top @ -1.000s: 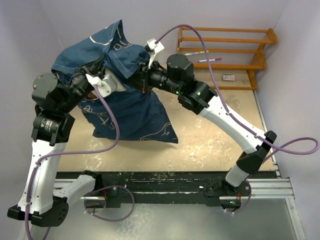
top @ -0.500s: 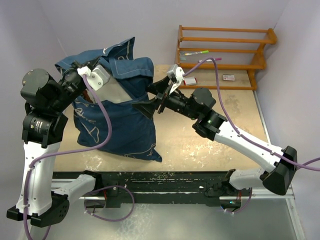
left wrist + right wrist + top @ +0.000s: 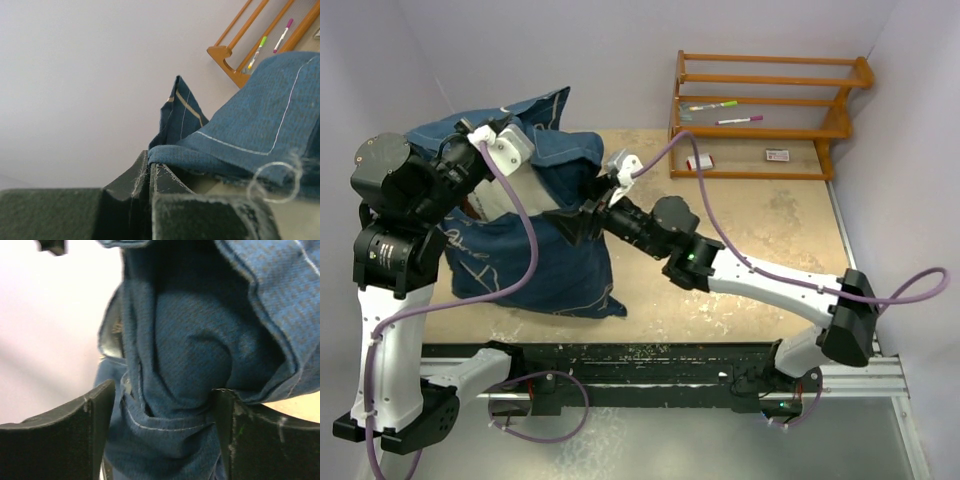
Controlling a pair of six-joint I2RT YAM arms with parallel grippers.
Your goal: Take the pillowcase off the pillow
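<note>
The dark navy pillowcase [image 3: 555, 265] hangs as a bulging sack at the table's left, its lower end resting on the table. My left gripper [image 3: 523, 138] is shut on its upper edge; the left wrist view shows the fabric [image 3: 250, 125] pinched at the closed tips [image 3: 149, 162]. My right gripper [image 3: 583, 217] presses into the sack's right side. Its jaws stand wide apart around a bunched fold [image 3: 165, 390] of the pillowcase in the right wrist view [image 3: 157, 400]. A pale patch [image 3: 492, 205] shows at the sack's opening, probably the pillow, which is otherwise hidden inside.
An orange wooden rack [image 3: 770, 100] with two markers stands at the back right. A small red-and-white item [image 3: 700, 162] and a small card [image 3: 777, 155] lie on the table behind its front bottom rail. Purple cables loop from both arms.
The sack has been carried left and a little lower by my left arm. My right gripper let go, drew back to the right, and has now pushed back into the fabric with its jaws apart.
</note>
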